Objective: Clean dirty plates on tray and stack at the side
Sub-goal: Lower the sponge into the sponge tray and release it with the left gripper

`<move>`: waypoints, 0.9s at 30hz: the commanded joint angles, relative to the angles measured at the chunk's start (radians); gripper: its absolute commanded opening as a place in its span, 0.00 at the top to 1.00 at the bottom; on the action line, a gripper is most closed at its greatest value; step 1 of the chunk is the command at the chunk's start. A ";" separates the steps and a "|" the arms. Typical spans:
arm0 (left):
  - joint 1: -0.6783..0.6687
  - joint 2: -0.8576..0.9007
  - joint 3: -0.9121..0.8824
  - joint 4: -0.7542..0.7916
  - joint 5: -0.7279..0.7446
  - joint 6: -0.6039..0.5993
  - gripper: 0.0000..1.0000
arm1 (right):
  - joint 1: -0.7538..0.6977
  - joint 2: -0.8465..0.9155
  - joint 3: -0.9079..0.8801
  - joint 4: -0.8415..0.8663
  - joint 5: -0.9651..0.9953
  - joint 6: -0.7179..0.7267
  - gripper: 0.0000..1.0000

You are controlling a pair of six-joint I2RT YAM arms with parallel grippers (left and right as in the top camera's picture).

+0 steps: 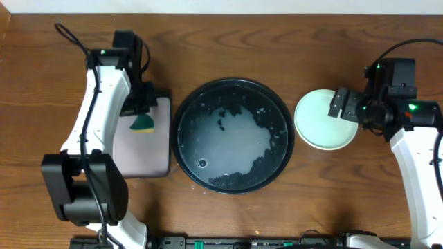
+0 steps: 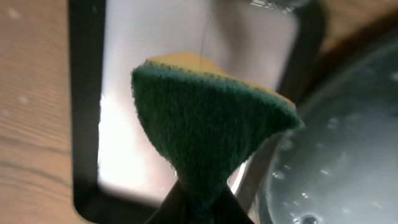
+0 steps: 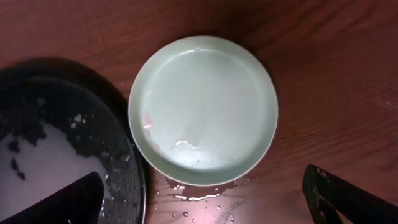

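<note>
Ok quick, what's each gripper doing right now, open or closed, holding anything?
Left gripper: closed on the sponge.
Right gripper: open, empty, above the plate.

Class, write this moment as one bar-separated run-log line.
left gripper: shut on green-yellow sponge over rectangular grey tray | right gripper: open above pale mint round plastic plate | large round black tray: foamy, no plates

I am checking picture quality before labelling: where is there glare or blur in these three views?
Left wrist: the sponge is fairly sharp; the rectangular tray behind it is blurred, its pale inside glaring white. Right wrist: the plate is sharp, with small glints on wet spots; the corners are dim. Overhead: even light, a pale sheen on the water in the round tray.
</note>
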 commanded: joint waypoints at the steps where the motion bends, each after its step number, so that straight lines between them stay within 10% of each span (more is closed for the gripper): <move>1: 0.018 0.000 -0.096 0.065 -0.002 0.009 0.93 | 0.012 0.000 0.011 -0.011 -0.003 -0.006 0.01; 5: 0.021 0.001 -0.189 0.168 -0.002 0.009 0.89 | 0.012 0.000 0.011 -0.019 -0.005 -0.006 0.01; 11: 0.021 0.001 -0.228 0.212 -0.002 0.005 0.58 | 0.012 0.000 0.011 -0.057 -0.004 -0.006 0.01; 27: 0.020 -0.301 -0.052 0.045 0.072 0.005 0.43 | 0.012 -0.170 0.012 -0.037 -0.047 -0.006 0.01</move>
